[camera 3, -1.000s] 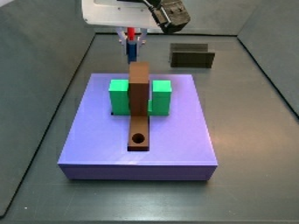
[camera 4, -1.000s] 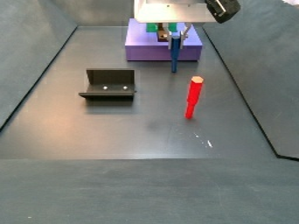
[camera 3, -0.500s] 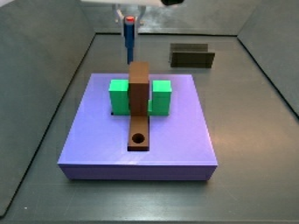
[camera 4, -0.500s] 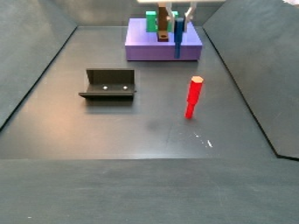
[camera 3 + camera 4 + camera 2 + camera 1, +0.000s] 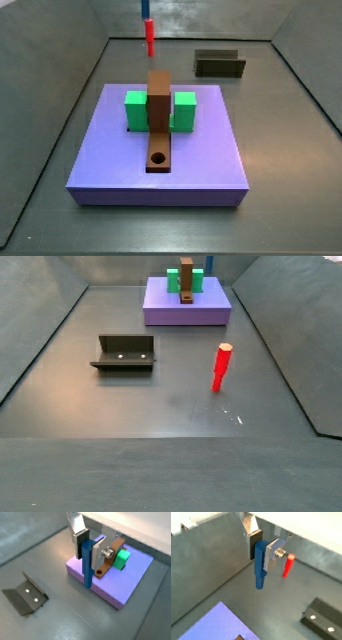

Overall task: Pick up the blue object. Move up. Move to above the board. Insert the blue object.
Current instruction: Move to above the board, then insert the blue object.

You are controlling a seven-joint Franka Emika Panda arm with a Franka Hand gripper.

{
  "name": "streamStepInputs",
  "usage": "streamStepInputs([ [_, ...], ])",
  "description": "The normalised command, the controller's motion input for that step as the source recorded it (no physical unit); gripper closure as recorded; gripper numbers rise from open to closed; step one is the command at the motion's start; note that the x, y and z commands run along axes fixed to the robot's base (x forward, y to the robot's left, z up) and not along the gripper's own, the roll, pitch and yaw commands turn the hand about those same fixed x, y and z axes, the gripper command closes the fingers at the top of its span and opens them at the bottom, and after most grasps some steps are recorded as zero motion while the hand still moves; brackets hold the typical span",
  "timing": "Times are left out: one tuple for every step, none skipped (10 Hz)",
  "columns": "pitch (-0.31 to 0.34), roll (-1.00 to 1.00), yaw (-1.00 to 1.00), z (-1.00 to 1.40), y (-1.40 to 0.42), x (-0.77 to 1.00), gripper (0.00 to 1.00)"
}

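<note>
My gripper [image 5: 262,553] is shut on the slim blue peg [image 5: 259,571], which hangs straight down from the fingers; it shows the same in the other wrist view [image 5: 87,569]. The gripper itself [image 5: 88,552] is above the top edge of both side views; only the peg's lower tip [image 5: 146,8] shows in a side view. The brown board [image 5: 158,120] lies on the lavender slab [image 5: 201,165] between two green blocks [image 5: 136,110], its hole [image 5: 159,158] at the near end. It also shows in a wrist view [image 5: 111,556], below and beyond the peg.
A red peg [image 5: 222,366] stands upright on the floor, also seen in a side view [image 5: 150,38] and a wrist view [image 5: 288,565]. The dark fixture [image 5: 124,352] stands on the floor apart from the slab. Grey walls enclose the floor.
The gripper has risen with the blue peg and left the top of both side views. The red peg, board and fixture have not moved.
</note>
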Motion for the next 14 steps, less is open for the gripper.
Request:
streamStepInputs([
  [0.089,-0.03,0.0,0.76,0.0,0.04,1.0],
  [0.069,-0.03,-0.01,0.36,0.0,0.03,1.0],
  [0.051,-0.03,0.0,0.22,0.0,0.03,1.0],
  [0.121,0.04,0.14,0.38,-1.4,0.35,1.0],
  [0.135,0.11,0.12,0.34,-1.4,0.35,1.0],
  [0.169,0.13,0.1,0.34,-1.4,0.38,1.0],
  [0.198,0.07,0.04,0.34,-1.4,0.49,1.0],
  [0.192,0.06,0.03,0.22,-0.89,0.34,1.0],
  [0.151,0.06,0.01,0.1,-0.37,0.19,1.0],
  [0.112,0.03,0.01,0.07,-0.24,0.13,1.0],
  [0.0,0.0,0.0,0.0,0.0,0.0,1.0],
  [0.0,0.02,0.0,0.0,-0.1,0.0,1.0],
  [0.0,0.1,0.0,-0.15,-0.45,0.0,1.0],
  [-0.051,0.27,0.08,-0.26,-0.85,-0.08,1.0],
])
